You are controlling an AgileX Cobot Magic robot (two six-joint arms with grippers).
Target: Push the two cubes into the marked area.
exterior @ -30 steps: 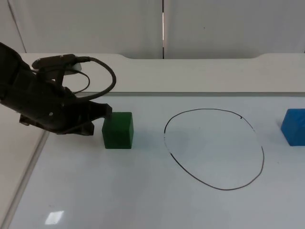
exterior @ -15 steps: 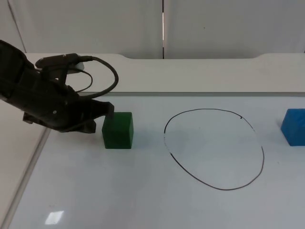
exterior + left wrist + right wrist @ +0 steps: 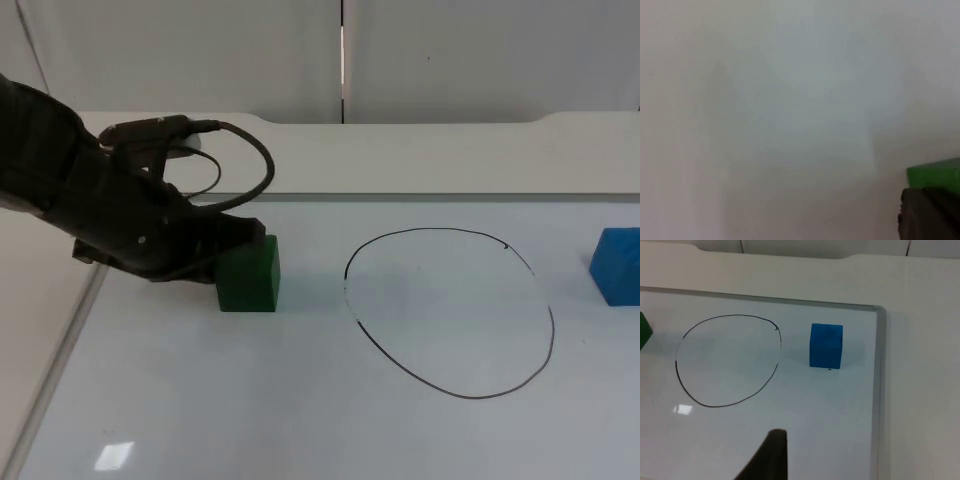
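My left hand [image 3: 238, 240] sits low on the white table [image 3: 300, 400], pressed against the green cube [image 3: 249, 274] from its 9 o'clock side, covering the cube's upper left corner in the top view; I cannot tell whether it is spread or closed. In my left wrist view a corner of the green cube [image 3: 936, 175] shows right against my dark fingertip [image 3: 930, 215]. The cube stands outside the marked area [image 3: 450, 312], a thin black loop drawn on the table, near its 9 o'clock edge with a strip of bare table between them. The blue cube [image 3: 616, 266] stands at the loop's 3 o'clock side, also outside it. My right arm waits off the table; its wrist view looks down past one dark fingertip [image 3: 767, 457] onto the blue cube [image 3: 826, 345], just beside the loop [image 3: 727, 360], and I cannot tell that hand's opening either.
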